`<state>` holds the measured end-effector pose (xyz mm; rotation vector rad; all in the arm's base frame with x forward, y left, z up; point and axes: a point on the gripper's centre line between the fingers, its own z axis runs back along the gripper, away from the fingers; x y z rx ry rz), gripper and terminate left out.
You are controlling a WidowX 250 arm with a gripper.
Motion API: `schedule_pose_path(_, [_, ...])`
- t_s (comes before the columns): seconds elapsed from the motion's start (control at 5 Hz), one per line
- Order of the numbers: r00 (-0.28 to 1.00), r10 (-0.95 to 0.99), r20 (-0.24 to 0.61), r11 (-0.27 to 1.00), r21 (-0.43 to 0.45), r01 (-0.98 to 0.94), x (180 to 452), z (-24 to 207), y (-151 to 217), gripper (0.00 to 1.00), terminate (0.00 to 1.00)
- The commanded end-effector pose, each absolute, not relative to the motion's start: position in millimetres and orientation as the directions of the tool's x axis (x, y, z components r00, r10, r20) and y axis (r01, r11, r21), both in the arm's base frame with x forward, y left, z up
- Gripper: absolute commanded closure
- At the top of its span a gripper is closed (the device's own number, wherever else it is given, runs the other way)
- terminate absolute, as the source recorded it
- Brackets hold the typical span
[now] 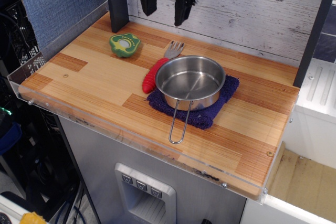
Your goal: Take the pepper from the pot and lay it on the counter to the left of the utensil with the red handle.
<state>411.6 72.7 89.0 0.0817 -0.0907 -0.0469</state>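
Green and lobed, the pepper (124,44) lies on the counter (100,85) toward its back left part, cut face up, showing a yellow-green surface with a pale round centre. It sits to the left of the utensil with the red handle (159,69), clearly apart from it, with bare striped wood between the two. That utensil lies at a slant: its ribbed red handle points down toward the front left, and its short grey metal head points toward the back wall. The handle's lower end lies just beside the rim of the pot (190,82) and the edge of the dark blue cloth (210,113). The pot is a shallow, shiny steel pan standing upright on the cloth near the middle of the counter, and its inside shows only bare metal. Its long wire loop handle reaches forward, past the cloth, over the wood toward the clear plastic edge. The black gripper (165,8) hangs high above the back of the counter, in front of the whitewashed plank wall (252,9), well apart from the pepper and from every other object. Its two fingers (148,1) point downward with a wide gap between them, spread and holding nothing. A dark upright post (116,1) stands at the back left, just left of the gripper.
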Motion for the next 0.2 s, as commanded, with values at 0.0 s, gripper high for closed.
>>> schedule_pose_path(0.0, [0.984, -0.052, 0.173, 0.994, 0.103, 0.034, 408.5, 122.5, 74.5, 0.00, 1.00])
